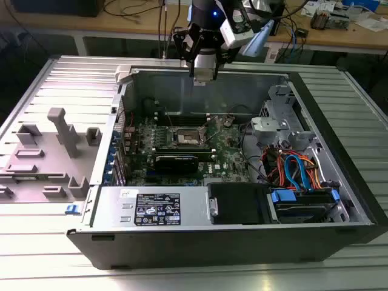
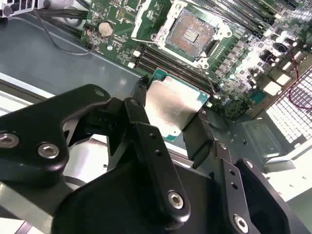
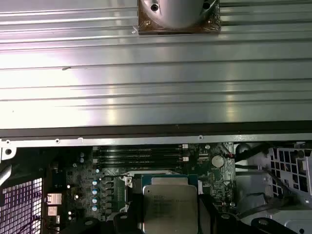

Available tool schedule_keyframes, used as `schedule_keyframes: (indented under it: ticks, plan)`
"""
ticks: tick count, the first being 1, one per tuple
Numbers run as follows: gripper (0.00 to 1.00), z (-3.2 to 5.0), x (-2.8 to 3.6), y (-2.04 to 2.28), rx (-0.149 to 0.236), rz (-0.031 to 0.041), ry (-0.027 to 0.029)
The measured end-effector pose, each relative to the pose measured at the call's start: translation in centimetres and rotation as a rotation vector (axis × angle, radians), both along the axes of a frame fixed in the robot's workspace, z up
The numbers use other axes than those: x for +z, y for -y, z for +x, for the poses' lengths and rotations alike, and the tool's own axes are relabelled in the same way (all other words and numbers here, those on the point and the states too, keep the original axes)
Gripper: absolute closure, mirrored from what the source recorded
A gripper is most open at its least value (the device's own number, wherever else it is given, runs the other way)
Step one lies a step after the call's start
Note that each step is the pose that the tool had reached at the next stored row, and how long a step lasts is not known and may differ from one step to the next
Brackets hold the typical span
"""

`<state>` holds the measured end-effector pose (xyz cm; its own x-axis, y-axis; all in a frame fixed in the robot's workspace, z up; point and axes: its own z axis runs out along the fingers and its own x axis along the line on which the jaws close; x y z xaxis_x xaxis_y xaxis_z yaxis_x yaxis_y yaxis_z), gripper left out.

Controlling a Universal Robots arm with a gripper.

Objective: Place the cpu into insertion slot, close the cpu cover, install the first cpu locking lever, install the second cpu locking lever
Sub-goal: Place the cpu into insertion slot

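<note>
Edges, not faces, take the grip: the tool is closed on two opposite sides of the cpu, holding it flat with the metal top up, likely so the underside stays untouched. It hangs above the computer case, well apart from the insertion slot, whose cpu cover seems raised, though that is hard to tell.

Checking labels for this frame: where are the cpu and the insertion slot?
the cpu (image 2: 174, 105), second wrist view, middle of its metal top.
the insertion slot (image 2: 191, 30), second wrist view, centre of its contact field.
</note>
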<state>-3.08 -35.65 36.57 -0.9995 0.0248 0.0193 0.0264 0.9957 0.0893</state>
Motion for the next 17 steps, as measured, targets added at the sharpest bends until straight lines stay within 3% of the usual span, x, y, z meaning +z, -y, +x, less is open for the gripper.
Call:
schedule_keyframes:
  ticks: [2, 4, 6, 15, 17]
  plan:
    - [0.45, 0.0, 0.0, 0.0, 0.0, 0.0001, 0.0]
    - [0.45, 0.0, -0.03, 0.59, 0.0, 0.0001, 0.0]
    - [0.45, 0.0, -0.1, 0.85, -0.002, -0.0001, 0.0001]
    - [0.45, 0.0, -0.85, 0.9, -0.096, -0.0044, -0.0001]
    - [0.45, 0.0, -0.87, 0.9, -0.1, -0.0051, -0.0002]
